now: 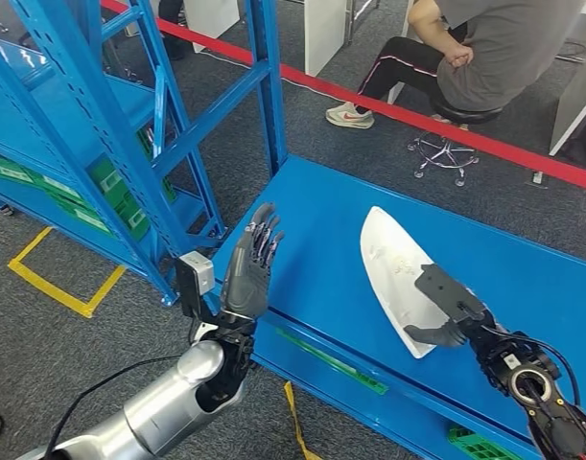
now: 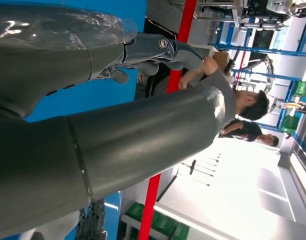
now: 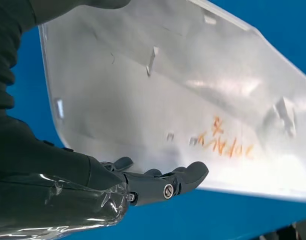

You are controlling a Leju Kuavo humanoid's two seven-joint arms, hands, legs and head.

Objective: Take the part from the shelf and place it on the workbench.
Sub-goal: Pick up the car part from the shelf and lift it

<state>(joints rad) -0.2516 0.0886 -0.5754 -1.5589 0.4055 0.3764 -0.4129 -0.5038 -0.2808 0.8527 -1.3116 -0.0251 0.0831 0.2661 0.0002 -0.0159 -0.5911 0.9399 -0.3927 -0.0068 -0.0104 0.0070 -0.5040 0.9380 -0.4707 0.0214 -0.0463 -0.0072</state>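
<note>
Now one white part (image 1: 394,273) on workbench (image 1: 333,259); right hand (image 1: 449,311) holding it.

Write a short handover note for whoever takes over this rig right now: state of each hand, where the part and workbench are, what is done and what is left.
Left hand: raised over the near-left edge of the blue workbench, fingers apart, holding nothing.
Right hand: on the near end of the white part, thumb on top and fingers at its edge; whether it grips or merely rests cannot be told.
Part: lying on the workbench, away from the blue shelf to the left; orange writing shows on its surface in the right wrist view.
Done: part appears taken from the shelf and set down.
Left: let go and draw the right hand back.
</note>
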